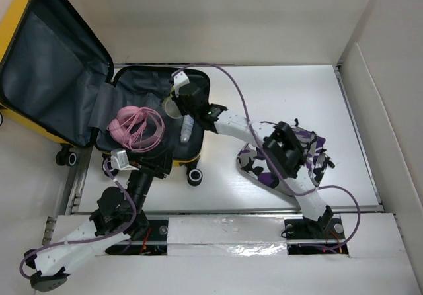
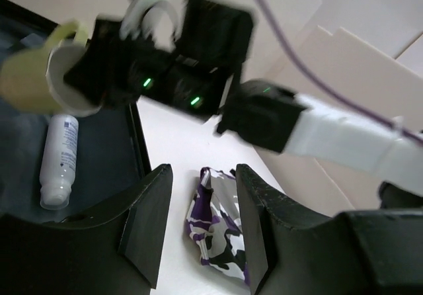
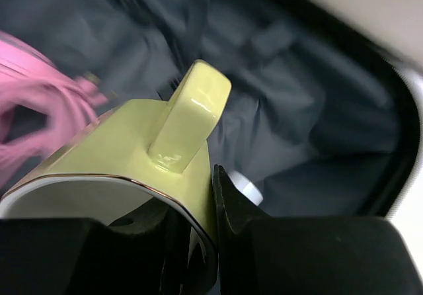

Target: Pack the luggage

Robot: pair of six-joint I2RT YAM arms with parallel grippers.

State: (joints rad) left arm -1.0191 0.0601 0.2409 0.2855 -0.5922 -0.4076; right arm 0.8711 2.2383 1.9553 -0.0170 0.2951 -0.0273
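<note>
Small yellow hard-shell suitcase with dark grey fabric lining [image 1: 53, 63] is lying open at the left end of the white table [image 1: 297, 90]. Lid is being propped against the corner walls. Base is lying flat, with a black wheel [image 1: 195, 176] sticking out at its near right corner. Pink headphones with their cord [image 1: 137, 128] are being carried in the base's left half.

Left gripper [image 2: 201, 225] is being held by the base's near rim, jaws spread, nothing between them.

White plastic bottle [image 1: 187, 129] is lying along the base's right wall.

Pale yellow-green ceramic mug [image 3: 132, 149] is being pinched by its wall in the right gripper [image 3: 198, 222], one finger inside, over the base's back right part. Contact with the lining cannot be told. Bare lining is showing beyond the mug up to the rim.

Flat white-purple-black camouflage pouch [image 1: 312, 151] is lying right of the suitcase, apart from it and partly covered by the right arm. Bare table is showing behind it.
</note>
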